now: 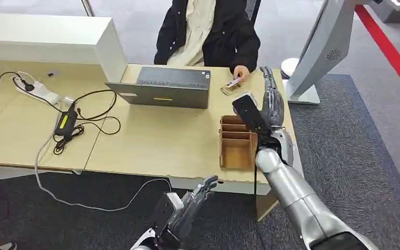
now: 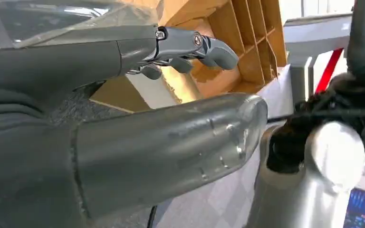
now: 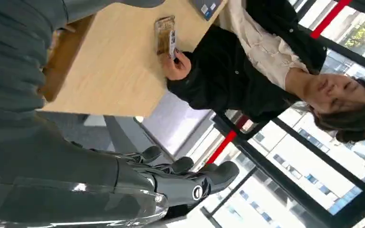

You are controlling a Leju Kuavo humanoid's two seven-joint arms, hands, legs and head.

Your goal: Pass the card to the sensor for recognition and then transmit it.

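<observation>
Card (image 1: 233, 83) lay at the tabletop's far right edge, pinched under the person's hand (image 1: 241, 72); right hand (image 1: 272, 101) hovered beside it, fingers straight, holding nothing; best to approach slowly, flat, and wait for the offer; left hand (image 1: 195, 200) hung loosely curled, empty.

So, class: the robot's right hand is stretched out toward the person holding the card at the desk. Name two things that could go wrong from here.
1. The card is in the person's hand, low on the table; the right hand is open with straight fingers, so the take could miss or fumble.
2. The right forearm crosses just beside the cardboard box near the table edge; a sideways move could likely knock it.
</observation>
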